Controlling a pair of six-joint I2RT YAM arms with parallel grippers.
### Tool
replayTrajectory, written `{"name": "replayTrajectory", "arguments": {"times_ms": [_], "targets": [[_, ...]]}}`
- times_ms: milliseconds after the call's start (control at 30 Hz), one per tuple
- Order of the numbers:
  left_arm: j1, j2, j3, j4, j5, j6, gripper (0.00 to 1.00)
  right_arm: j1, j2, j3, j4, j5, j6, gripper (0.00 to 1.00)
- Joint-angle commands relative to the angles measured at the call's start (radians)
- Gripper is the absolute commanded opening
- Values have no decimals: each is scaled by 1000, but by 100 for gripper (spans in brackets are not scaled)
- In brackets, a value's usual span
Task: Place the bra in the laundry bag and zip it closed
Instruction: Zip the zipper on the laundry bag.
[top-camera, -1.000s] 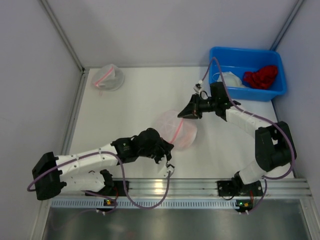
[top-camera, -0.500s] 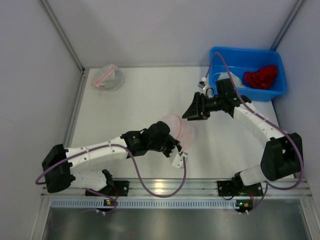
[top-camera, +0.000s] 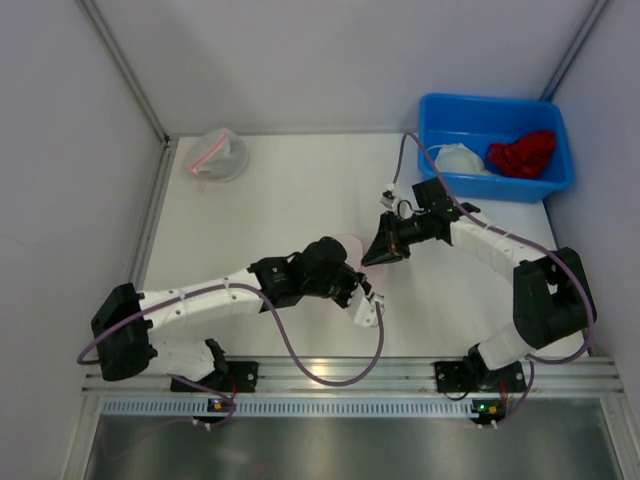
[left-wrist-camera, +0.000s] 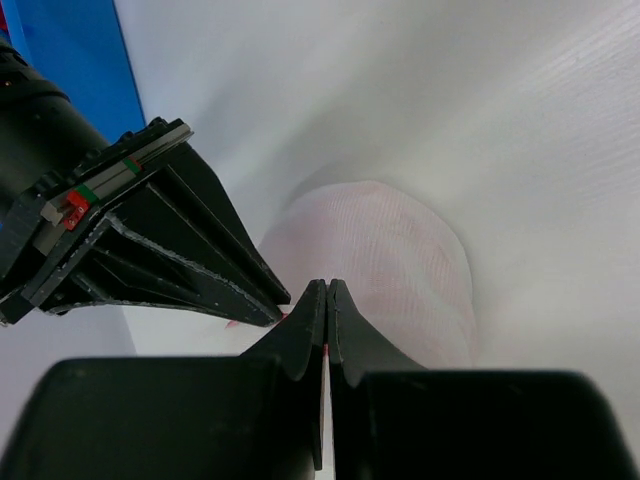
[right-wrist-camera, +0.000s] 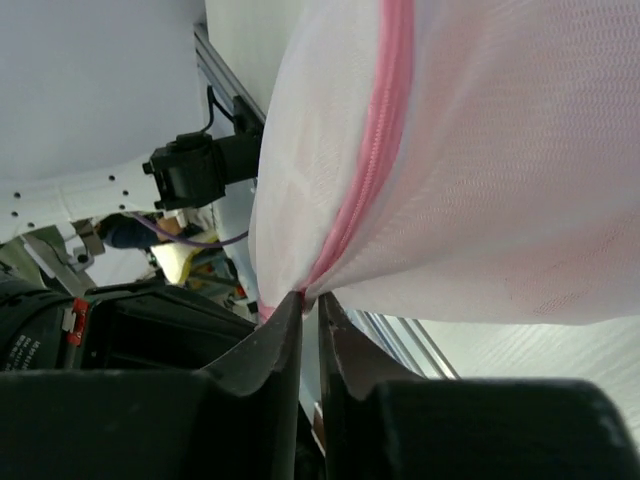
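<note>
The white mesh laundry bag with a pink zipper sits at the table's middle, mostly hidden under both grippers. My right gripper is shut on the bag's edge at the zipper's end, and the bag bulges above it. My left gripper is shut with a red sliver of the zipper between its jaws, right beside the right gripper's fingers. The bag lies just ahead. I cannot tell what is inside it. A red garment lies in the blue bin.
The blue bin stands at the back right and also holds a white item. A second mesh bag lies at the back left by the wall. A metal rail runs along the near edge.
My left gripper has moved right, up to the bag and the right gripper. My right gripper has come down and toward the near edge. The bag has bunched up and is more hidden.
</note>
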Motion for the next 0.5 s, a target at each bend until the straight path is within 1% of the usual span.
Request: {"name": "replayTrajectory", "arguments": {"times_ms": [0, 33, 100, 267, 467], "targets": [[-1, -20, 26, 43, 30, -19, 0, 15, 18, 72, 38, -16, 3, 10], [-1, -26, 19, 33, 39, -19, 0, 15, 20, 85, 37, -16, 3, 0], [-1, -49, 1, 20, 60, -30, 0, 3, 29, 102, 33, -9, -4, 0], [-4, -100, -34, -19, 86, -122, 0, -43, 73, 180, 9, -17, -35, 0], [-4, -143, -70, -71, 122, -167, 0, -55, 116, 250, -9, -3, -63, 0]]}}
